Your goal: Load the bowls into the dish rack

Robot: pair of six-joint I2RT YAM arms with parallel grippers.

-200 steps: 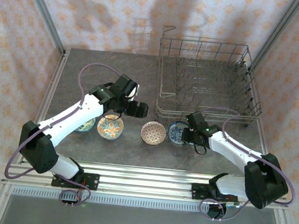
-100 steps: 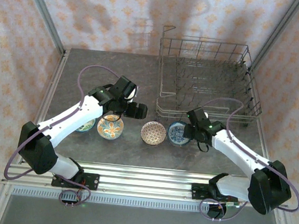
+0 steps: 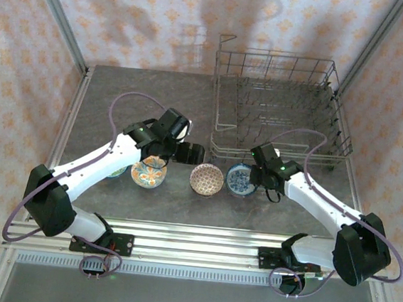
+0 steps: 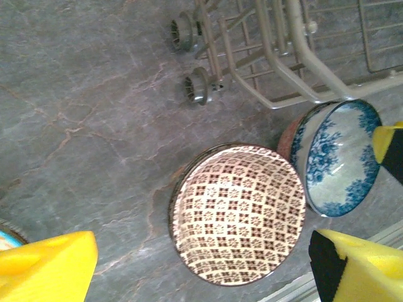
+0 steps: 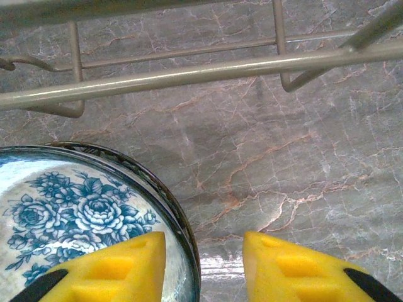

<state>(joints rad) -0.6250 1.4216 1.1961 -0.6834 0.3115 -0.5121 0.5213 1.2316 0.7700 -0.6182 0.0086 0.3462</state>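
Item 1. My left gripper (image 4: 201, 255): the yellow fingers (image 4: 49, 264) are spread wide with nothing between them. It hangs over the brown-and-pink bowl without touching it, one finger off each side of the bowl.

Item 2. My right gripper (image 5: 204, 264): the fingers are partly apart and straddle the rim of the blue-and-white bowl. One finger is inside the bowl and the other is outside over the table. Bare stone shows between the outer finger and the rim, so I have no clamp on it.

Item 3. Brown-and-pink bowl (image 4: 236, 211): upright on the table, checked pattern inside, just in front of the dish rack's near left corner.

Item 4. Blue-and-white bowl (image 5: 75, 214): floral inside, on the table just beside item 3, on its right in the top view. It is close under the rack's front rail. From my left wrist it looks slightly tilted.

Item 5. Orange-and-teal bowl (image 3: 149, 172): on the table to the left of item 3, clear of it and partly under my left arm.

Item 6. A fourth bowl (image 3: 117, 171): mostly hidden by my left arm, so I cannot tell its pattern.

Item 7. Dish rack (image 3: 277, 108): grey wire, standing on the far right part of the table (image 3: 120, 107). All the bowls listed lie outside it.
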